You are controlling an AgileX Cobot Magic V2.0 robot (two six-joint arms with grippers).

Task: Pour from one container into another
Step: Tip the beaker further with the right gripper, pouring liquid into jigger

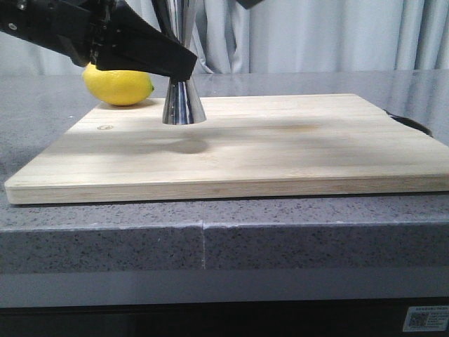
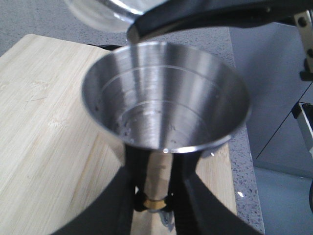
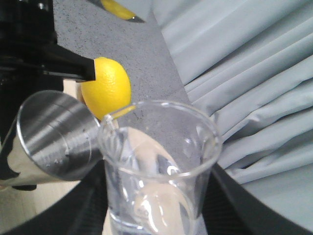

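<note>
The steel jigger [image 1: 184, 105] is held upright above the wooden cutting board [image 1: 280, 151], near its back left. My left gripper [image 1: 179, 67] is shut on the jigger's narrow waist. In the left wrist view the fingers [image 2: 124, 205] flank the gold band under the jigger's wide open cup [image 2: 166, 98], which has droplets on its inner wall. My right gripper [image 3: 156, 215] is shut on the clear glass beaker [image 3: 161, 166]. The beaker's lip sits close to the jigger's rim [image 3: 54, 137]. From the left wrist view, the beaker [image 2: 102, 12] hangs tilted just above the jigger's far rim. The front view does not show the beaker.
A yellow lemon [image 1: 118, 86] lies on the board's back left corner, close to the left arm. A dark object [image 1: 410, 123] sits at the board's right edge. Grey curtains [image 1: 316, 35] hang behind the counter.
</note>
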